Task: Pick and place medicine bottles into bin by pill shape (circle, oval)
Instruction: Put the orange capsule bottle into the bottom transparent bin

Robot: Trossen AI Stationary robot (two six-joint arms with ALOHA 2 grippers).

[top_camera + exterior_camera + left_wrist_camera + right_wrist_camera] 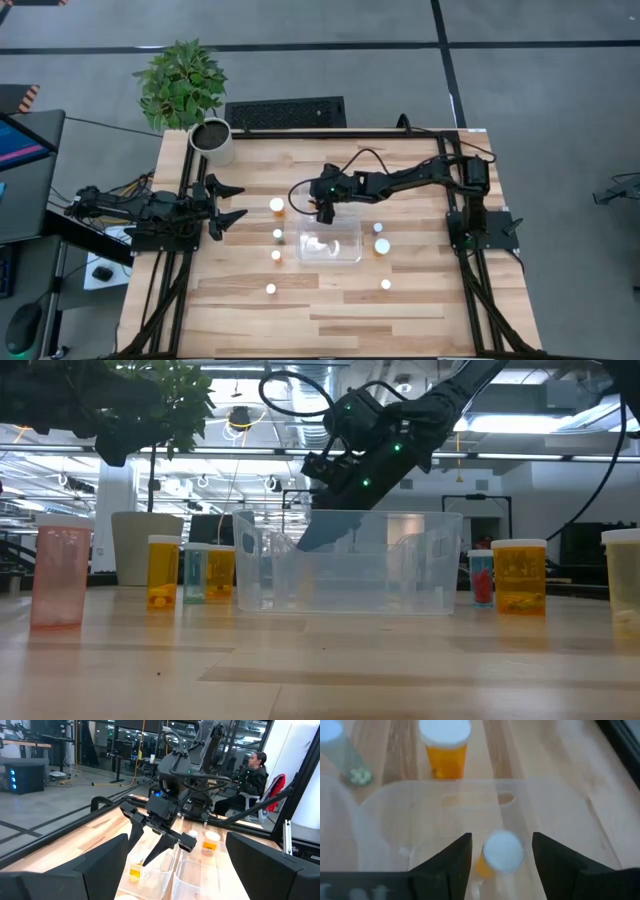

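Your right end effector [322, 212] hangs over the bin's [352, 255] edge, fingers apart, a bottle [501, 854] below them; left end effector [226, 203] sits released, counter's left.

Table [400, 310] is pale wood with plank stripes, black frame rails. Bin [345, 250] is clear, colourless plastic. Bottles: white caps, orange bodies at the bin's 9 o'clock [277, 206] and 3 o'clock [381, 246]; low view shows a pinkish translucent one [61, 575], a yellow-orange one [164, 571], a teal-tinted one [194, 574]. Bottle in the bin [501, 853]: white cap, orange body. Right gripper [325, 214] is black with a green light; left gripper [228, 203] is black. Plant [181, 82] is green in a white pot [213, 142] with dark soil.
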